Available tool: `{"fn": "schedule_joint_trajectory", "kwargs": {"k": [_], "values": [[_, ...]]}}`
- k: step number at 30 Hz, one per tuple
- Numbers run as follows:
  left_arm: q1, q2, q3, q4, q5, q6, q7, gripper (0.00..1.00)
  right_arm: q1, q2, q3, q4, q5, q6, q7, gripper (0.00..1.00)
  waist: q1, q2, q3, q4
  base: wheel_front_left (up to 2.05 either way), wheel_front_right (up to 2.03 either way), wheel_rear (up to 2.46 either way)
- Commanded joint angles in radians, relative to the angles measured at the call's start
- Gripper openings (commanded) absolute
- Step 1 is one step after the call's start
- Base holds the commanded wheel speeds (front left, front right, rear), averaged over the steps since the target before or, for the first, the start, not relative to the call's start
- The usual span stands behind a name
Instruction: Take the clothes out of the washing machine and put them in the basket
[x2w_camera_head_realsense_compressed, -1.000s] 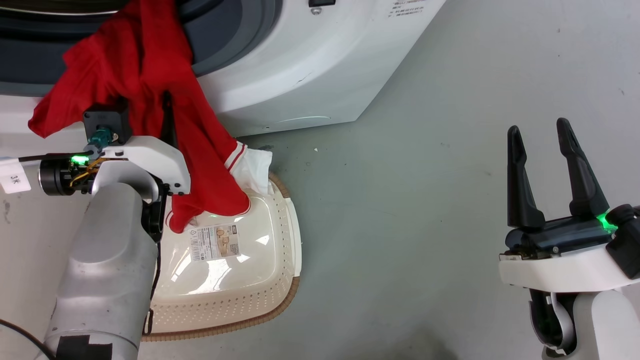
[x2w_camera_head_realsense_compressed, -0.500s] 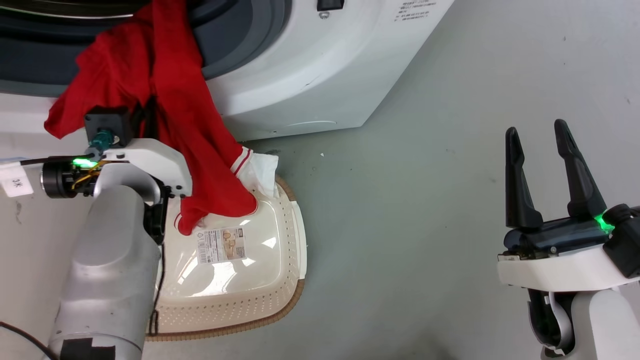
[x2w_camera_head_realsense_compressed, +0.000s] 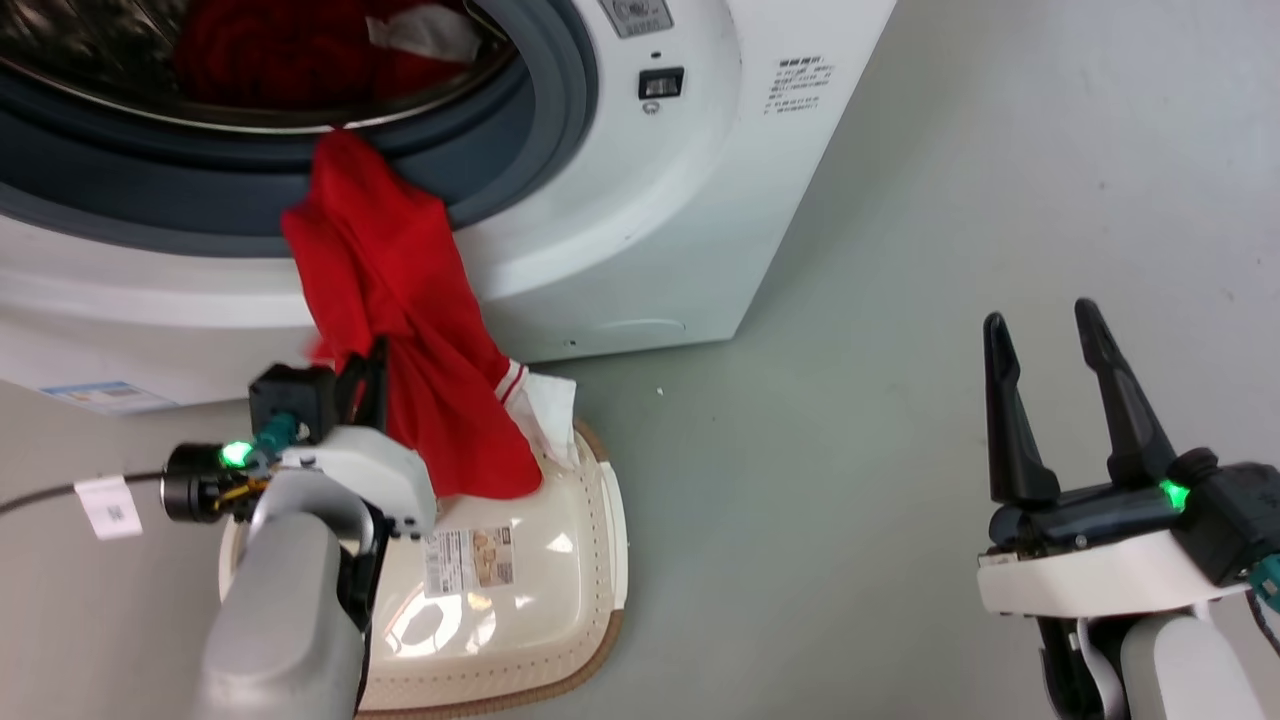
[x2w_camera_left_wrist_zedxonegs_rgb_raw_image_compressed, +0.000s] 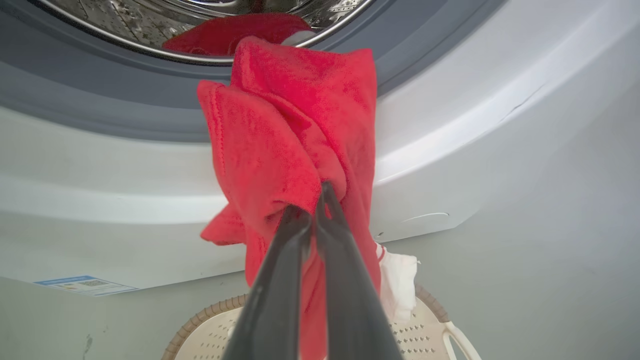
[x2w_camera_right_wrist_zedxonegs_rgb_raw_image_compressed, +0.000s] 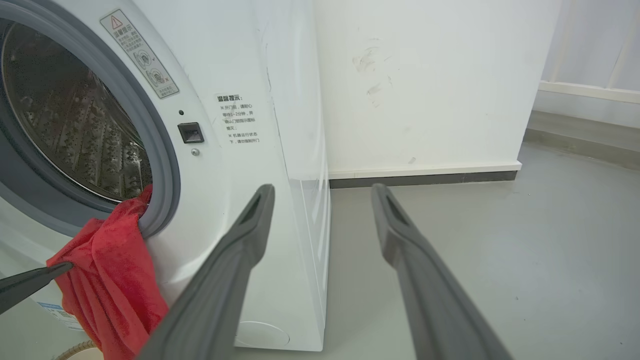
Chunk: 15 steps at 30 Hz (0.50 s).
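- While the left gripper (x2w_camera_left_wrist_zedxonegs_rgb_raw_image_compressed: 314, 200) clamps the red garment (x2w_camera_head_realsense_compressed: 400, 330) hanging from the washing machine's (x2w_camera_head_realsense_compressed: 700, 200) seal (x2w_camera_head_realsense_compressed: 540, 130), its lower end already reaches the basket (x2w_camera_head_realsense_compressed: 610, 540).
- More red clothes (x2w_camera_head_realsense_compressed: 270, 50) wait in the drum (x2w_camera_head_realsense_compressed: 60, 40), so most is left.
- Meanwhile the right gripper (x2w_camera_head_realsense_compressed: 1040, 315) stands open, empty, well apart.

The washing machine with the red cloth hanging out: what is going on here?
The robot is unloading the washing machine. Its left gripper is shut on a red garment that hangs out of the drum, its lower end reaching the basket on the floor beside a white cloth. More red fabric lies in the drum. The right gripper is open and holds nothing.
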Motion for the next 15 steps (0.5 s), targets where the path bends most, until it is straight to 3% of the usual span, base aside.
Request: {"fn": "schedule_joint_trajectory", "kwargs": {"k": [1, 15], "values": [[0.025, -0.005, -0.005, -0.018, 0.01, -0.007, -0.003, 0.0, 0.017, 0.001, 0.001, 0.004, 0.005, -0.001, -0.002, 1.0, 0.0, 0.0, -0.036, 0.008, 0.0, 0.0, 0.0], [0.311, -0.026, -0.124, -0.166, 0.036, -0.037, -0.003, 0.0, 0.101, 0.001, 0.002, 0.024, -0.003, -0.001, -0.002, 1.0, 0.0, 0.0, -0.175, 0.034, 0.0, 0.0, 0.0]]}}
